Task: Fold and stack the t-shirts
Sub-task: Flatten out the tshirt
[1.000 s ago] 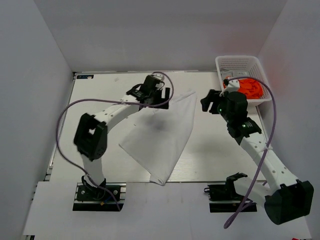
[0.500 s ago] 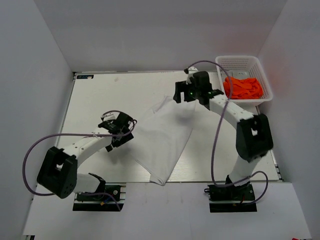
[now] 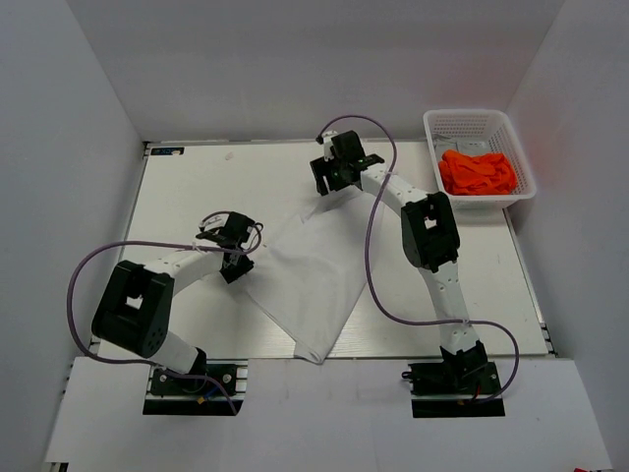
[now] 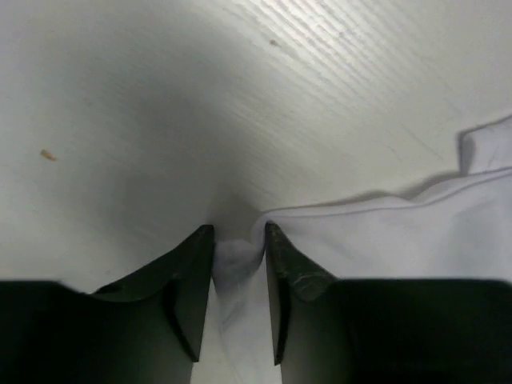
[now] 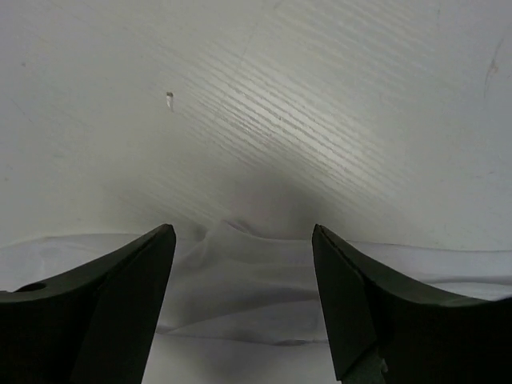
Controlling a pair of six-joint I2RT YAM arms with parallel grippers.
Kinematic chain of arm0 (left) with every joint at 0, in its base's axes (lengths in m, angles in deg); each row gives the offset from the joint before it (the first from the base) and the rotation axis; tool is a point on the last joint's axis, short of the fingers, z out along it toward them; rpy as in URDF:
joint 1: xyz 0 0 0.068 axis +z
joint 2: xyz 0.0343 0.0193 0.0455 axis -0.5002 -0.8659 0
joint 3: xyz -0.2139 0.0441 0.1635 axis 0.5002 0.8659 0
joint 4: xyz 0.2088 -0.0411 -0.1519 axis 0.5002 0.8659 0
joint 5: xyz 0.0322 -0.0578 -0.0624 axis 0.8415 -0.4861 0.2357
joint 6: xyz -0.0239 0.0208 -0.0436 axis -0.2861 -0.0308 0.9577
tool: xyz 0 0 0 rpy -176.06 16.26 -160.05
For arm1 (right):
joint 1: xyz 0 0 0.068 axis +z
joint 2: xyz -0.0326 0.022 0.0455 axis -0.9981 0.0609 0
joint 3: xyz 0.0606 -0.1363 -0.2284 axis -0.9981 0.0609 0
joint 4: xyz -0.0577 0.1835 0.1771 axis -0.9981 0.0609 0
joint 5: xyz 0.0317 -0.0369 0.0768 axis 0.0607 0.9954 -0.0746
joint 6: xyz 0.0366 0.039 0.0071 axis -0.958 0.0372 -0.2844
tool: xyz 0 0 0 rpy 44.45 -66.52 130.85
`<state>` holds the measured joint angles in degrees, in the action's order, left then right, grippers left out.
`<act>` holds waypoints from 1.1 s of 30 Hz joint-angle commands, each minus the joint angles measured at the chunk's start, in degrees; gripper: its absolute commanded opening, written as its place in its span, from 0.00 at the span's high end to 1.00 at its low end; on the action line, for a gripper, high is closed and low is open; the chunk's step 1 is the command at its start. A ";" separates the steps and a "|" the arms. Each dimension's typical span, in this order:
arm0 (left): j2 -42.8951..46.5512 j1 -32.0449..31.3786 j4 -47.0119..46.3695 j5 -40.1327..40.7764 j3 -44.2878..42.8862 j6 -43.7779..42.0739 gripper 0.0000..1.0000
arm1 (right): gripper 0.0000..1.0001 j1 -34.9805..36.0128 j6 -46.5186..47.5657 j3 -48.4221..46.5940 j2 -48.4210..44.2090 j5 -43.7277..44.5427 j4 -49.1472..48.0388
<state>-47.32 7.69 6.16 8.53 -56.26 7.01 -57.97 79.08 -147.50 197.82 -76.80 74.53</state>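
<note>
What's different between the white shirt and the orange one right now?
The white t-shirt lies spread out on the table; the orange t-shirt sits crumpled in the basket. The white one is in the arms' reach of work: the left gripper has its jaws closing on one edge, and the right gripper is open over its far corner. Nothing touches the orange one. Both are plain soft cloth.

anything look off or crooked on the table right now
The white t-shirt lies skewed, diagonal to the edges of the table, with its near tip reaching the front edge. The orange t-shirt sits crumpled in the basket. Nothing looks damaged or spilled.
</note>
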 commanded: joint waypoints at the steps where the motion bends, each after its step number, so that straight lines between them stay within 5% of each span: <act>1: -6.34 -0.52 -3.69 -8.72 2.06 -1.72 0.58 | 0.26 0.21 1.62 1.95 -1.32 2.06 -0.04; 4: -8.81 -0.52 -3.69 -8.73 2.06 -1.72 0.82 | 0.42 0.21 1.28 1.43 0.78 1.97 -1.09; 6: -9.51 0.00 -3.69 -7.42 0.75 -1.72 1.00 | 0.71 0.21 0.66 0.21 1.92 2.14 -2.06; 7: -9.52 0.00 -2.99 -6.62 0.22 -1.72 1.00 | 0.95 0.29 0.22 0.20 2.28 2.41 -2.50; 8: -9.52 0.00 -2.99 -5.57 -1.00 -1.72 1.00 | 1.00 0.29 -0.22 0.11 2.28 2.85 -3.28; 14: -0.15 -1.32 1.06 8.30 -10.32 -3.73 1.00 | 1.00 -0.32 -6.45 10.00 -7.81 8.55 -12.48; 17: 6.37 -1.32 -1.30 11.56 -12.35 -7.06 1.00 | 1.00 -0.15 -7.69 20.83 -22.37 11.90 -20.73; 25: 25.88 -1.84 -14.12 6.06 -17.88 -17.53 1.00 | 1.00 0.03 -9.46 40.88 -53.47 20.86 -29.22; 33: 37.92 -1.84 -19.06 -2.98 -26.32 -26.31 1.00 | 1.00 0.12 -6.73 42.21 -75.58 21.75 -24.93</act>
<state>-13.87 6.09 -9.55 11.15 -79.32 -13.75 -57.97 70.91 -105.22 127.05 -56.81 49.13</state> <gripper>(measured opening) 0.022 0.012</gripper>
